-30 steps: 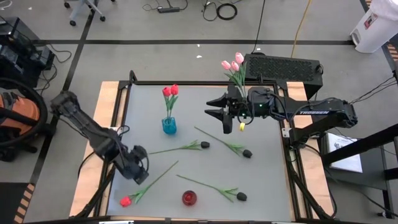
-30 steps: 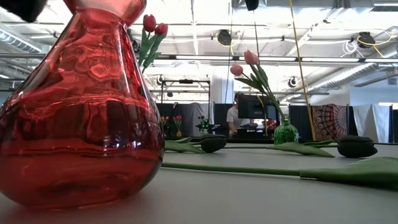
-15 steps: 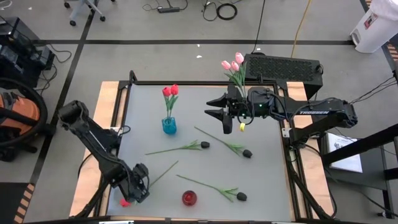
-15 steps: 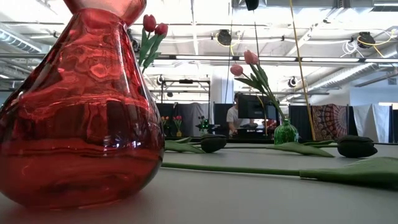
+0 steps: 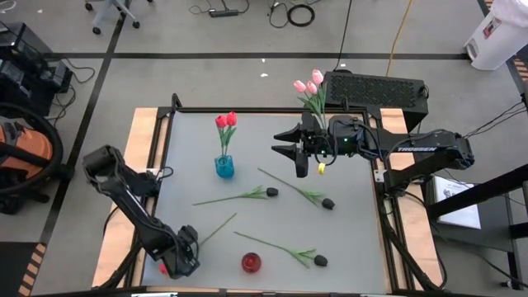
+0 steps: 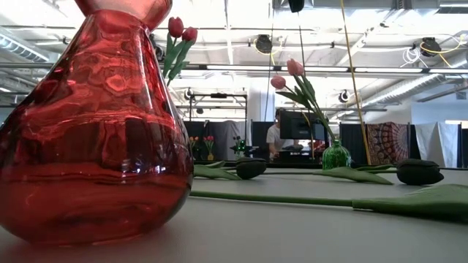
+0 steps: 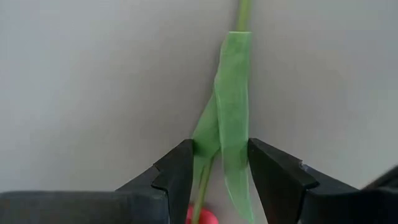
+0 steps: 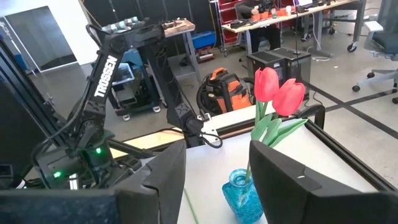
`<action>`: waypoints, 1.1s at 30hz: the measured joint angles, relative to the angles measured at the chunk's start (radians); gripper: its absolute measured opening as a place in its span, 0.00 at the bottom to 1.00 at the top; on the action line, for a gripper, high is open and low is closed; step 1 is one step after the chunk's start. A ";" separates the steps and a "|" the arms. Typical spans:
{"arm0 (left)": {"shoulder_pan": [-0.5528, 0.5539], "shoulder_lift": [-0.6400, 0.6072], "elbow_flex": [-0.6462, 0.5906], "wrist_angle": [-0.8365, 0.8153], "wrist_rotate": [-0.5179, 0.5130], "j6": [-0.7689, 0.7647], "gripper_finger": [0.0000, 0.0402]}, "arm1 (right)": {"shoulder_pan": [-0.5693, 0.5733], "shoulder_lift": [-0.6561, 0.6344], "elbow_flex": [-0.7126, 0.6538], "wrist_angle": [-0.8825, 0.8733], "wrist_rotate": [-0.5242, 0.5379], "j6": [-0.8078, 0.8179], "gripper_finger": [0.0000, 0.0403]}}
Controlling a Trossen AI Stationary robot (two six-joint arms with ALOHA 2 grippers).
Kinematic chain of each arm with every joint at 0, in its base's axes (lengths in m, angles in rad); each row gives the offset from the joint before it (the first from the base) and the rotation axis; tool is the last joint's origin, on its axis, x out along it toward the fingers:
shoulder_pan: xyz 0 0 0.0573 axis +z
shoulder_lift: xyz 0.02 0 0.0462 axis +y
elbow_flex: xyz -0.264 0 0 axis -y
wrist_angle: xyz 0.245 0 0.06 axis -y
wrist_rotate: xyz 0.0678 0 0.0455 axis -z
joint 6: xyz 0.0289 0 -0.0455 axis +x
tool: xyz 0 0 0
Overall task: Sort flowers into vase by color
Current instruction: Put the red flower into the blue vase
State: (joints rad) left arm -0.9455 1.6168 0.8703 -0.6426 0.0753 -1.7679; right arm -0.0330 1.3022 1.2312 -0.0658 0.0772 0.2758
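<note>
The red tulip lies flat on the desk, just left of the red vase, its stem running up and away toward the blue vase. My left hand sits low over it near the bud, and its fingers stand either side of the green leaf, touching it but with a gap still between them; I cannot tell whether they truly pinch it. Two red tulips already stand in the blue vase. Three black tulips lie scattered behind and to the right of the red vase. My right hand hovers right of the blue vase, fingers spread and holding nothing, beside the pink tulips.
</note>
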 joint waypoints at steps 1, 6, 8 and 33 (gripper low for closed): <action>0.000 0.004 0.000 0.001 0.000 -0.001 0.40 | 0.000 0.000 0.000 0.000 0.000 0.000 0.42; 0.002 0.007 0.000 0.000 -0.023 -0.007 0.40 | 0.000 0.000 0.000 0.000 0.000 0.000 0.42; 0.002 0.007 0.000 -0.003 -0.042 -0.007 0.40 | 0.000 0.000 0.000 0.000 0.000 0.000 0.42; 0.002 0.007 0.000 -0.108 -0.052 -0.007 0.04 | 0.000 0.000 0.000 0.000 0.000 -0.006 0.42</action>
State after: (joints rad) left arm -0.9432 1.6238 0.8703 -0.7511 0.0232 -1.7748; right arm -0.0330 1.3022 1.2312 -0.0662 0.0776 0.2695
